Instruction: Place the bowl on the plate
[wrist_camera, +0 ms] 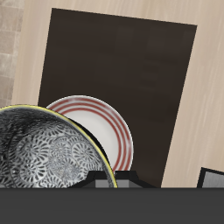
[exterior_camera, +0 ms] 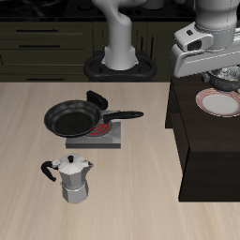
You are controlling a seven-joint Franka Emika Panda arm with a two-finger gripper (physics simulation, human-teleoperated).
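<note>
Carry step: tool [exterior_camera: 223,77] clamped on bowl [wrist_camera: 48,149], held above plate [wrist_camera: 112,127]; next, centre over it, lower, let go.

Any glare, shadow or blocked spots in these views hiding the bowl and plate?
Exterior view: even light, no glare, but the gripper hides part of the bowl and the picture's edge cuts off a bit of the plate. Wrist view: sharp; the bowl is cropped, the plate partly covered.
</note>
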